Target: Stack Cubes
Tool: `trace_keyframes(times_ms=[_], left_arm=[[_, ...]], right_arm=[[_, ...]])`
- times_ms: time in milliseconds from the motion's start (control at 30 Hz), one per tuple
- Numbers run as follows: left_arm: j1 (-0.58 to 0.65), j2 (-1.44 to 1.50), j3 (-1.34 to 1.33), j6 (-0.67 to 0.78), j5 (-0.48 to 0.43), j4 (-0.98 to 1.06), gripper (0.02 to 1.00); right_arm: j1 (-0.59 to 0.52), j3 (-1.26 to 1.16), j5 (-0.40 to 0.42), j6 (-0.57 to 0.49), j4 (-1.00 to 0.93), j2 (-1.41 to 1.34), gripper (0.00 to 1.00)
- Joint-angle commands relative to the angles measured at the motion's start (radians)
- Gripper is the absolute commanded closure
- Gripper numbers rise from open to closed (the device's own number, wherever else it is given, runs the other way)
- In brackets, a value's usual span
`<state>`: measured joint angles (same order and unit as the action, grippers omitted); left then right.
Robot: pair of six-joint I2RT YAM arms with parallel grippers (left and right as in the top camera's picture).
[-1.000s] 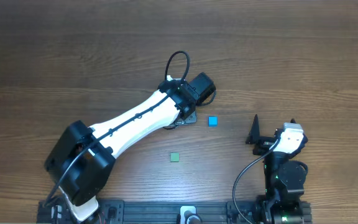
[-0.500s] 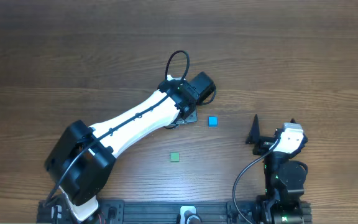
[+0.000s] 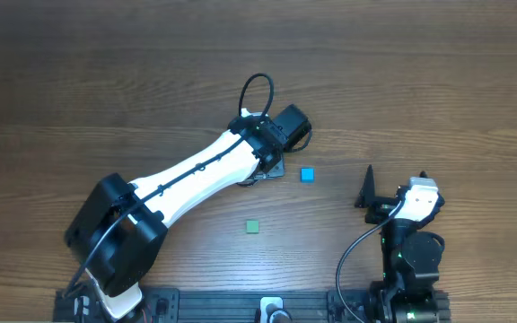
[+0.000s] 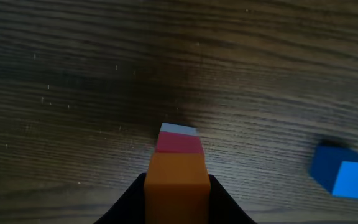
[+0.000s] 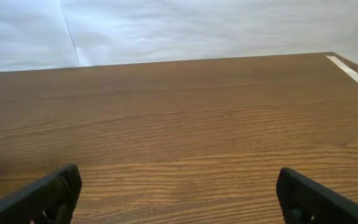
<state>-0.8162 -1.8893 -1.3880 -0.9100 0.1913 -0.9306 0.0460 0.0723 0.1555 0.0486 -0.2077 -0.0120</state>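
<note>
In the left wrist view my left gripper is shut on an orange cube, its dark fingers pressed to both sides. Just past the orange cube I see a red cube and a pale grey sliver beyond it; whether they touch I cannot tell. A blue cube lies on the wood close by. From above, the left gripper sits mid-table, the blue cube just to its right, a green cube nearer the front. My right gripper stands open near its base, fingers wide apart over bare wood.
The brown wooden table stretches wide at the back and left. A black cable loop arches over the left wrist. A white backdrop rises behind the table's far edge.
</note>
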Motion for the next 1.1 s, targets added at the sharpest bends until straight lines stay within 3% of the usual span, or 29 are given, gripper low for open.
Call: trace_keyframes(times_ms=[33,200,333,533,600,733,867,1100], left_arm=[[0.008,-0.006,0.016,-0.015,0.001,0.000,0.921],[0.008,-0.006,0.016,-0.015,0.001,0.000,0.790],[0.008,-0.006,0.016,-0.015,0.002,0.000,0.568],[0.009,-0.006,0.016,-0.022,0.009,0.001,0.104],[0.019,-0.005,0.016,-0.023,0.008,0.019,0.018],[0.063,0.024,0.016,-0.021,0.015,0.066,0.018],[0.119,0.085,0.016,-0.010,0.101,0.142,0.020],[0.231,0.307,0.050,0.145,0.189,0.409,0.020]], right_arm=[[-0.007,-0.007,-0.005,-0.005,-0.001,0.005,0.009],[-0.007,-0.007,-0.005,-0.005,-0.001,0.005,0.009],[-0.007,-0.007,-0.005,-0.005,-0.001,0.005,0.009],[-0.007,-0.007,-0.005,-0.005,-0.001,0.005,0.007],[-0.007,-0.007,-0.005,-0.005,-0.001,0.005,0.009],[-0.007,-0.007,-0.005,-0.005,-0.001,0.005,0.009],[-0.007,-0.007,-0.005,-0.005,-0.001,0.005,0.007],[-0.007,-0.007,-0.005,-0.005,-0.001,0.005,0.007]])
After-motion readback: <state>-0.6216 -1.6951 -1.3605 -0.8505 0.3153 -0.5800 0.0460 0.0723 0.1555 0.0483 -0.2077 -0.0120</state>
